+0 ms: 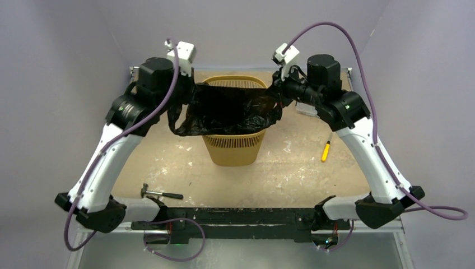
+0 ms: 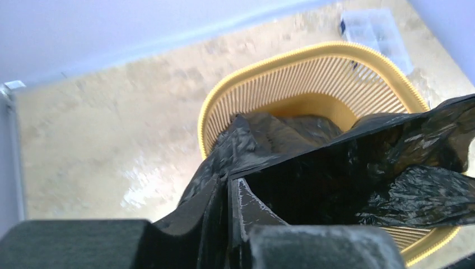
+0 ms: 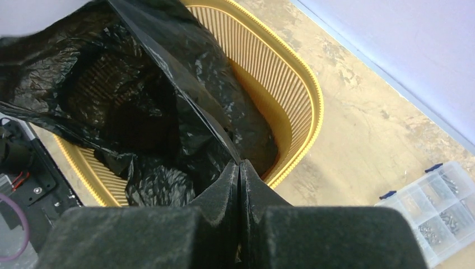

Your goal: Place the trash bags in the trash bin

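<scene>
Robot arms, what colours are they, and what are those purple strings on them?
The left arm and right arm have white shells with chunky black joints and black bases. The purple strings are cables, one looping along each arm. Each wrist carries a small white camera box. The jaws are black with a rough, grainy face.
</scene>
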Controlling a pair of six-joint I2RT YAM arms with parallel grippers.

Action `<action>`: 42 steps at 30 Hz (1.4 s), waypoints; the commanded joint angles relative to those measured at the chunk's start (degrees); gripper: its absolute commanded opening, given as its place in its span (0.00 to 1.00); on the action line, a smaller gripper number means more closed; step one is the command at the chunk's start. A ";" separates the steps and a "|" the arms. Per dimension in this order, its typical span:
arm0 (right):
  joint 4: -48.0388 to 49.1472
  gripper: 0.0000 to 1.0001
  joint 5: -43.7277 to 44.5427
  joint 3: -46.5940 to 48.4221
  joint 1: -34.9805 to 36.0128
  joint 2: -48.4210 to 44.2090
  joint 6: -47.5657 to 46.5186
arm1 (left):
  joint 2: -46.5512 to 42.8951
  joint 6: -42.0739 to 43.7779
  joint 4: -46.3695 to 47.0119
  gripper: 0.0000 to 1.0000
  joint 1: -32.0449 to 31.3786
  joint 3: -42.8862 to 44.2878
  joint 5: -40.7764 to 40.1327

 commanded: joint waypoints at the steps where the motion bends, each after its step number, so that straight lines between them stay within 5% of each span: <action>1: 1.89 0.04 0.00 -2.16 -0.26 -1.78 2.55 | -7.05 9.78 10.92 0.12 0.29 -3.19 -2.61; 4: 3.68 0.04 1.28 -2.87 -0.25 -2.01 3.15 | -8.10 12.64 13.34 0.26 0.29 -5.27 1.33; 8: 4.75 0.06 0.46 -3.84 -0.24 -2.69 3.40 | -6.25 13.37 10.30 0.30 0.28 -4.35 2.35; 16: 4.03 0.42 -0.19 -5.05 -0.32 -3.10 2.73 | -3.49 15.06 6.80 0.32 0.28 -2.73 1.41; 23: 2.58 0.59 9.03 -7.18 -0.25 -3.62 2.18 | -2.61 17.08 8.40 0.35 0.29 -2.78 0.44; 27: 2.46 0.58 12.72 -6.83 -0.25 -3.54 1.47 | -1.56 17.57 7.66 0.30 0.29 -1.91 -0.23; 36: 9.68 0.49 5.44 -8.67 -0.25 -6.28 2.35 | -1.21 17.38 7.91 0.21 0.33 -1.93 0.45; 42: 9.25 0.20 4.02 -9.08 -0.25 -4.82 2.21 | -1.06 17.66 8.01 0.14 0.28 -2.27 0.19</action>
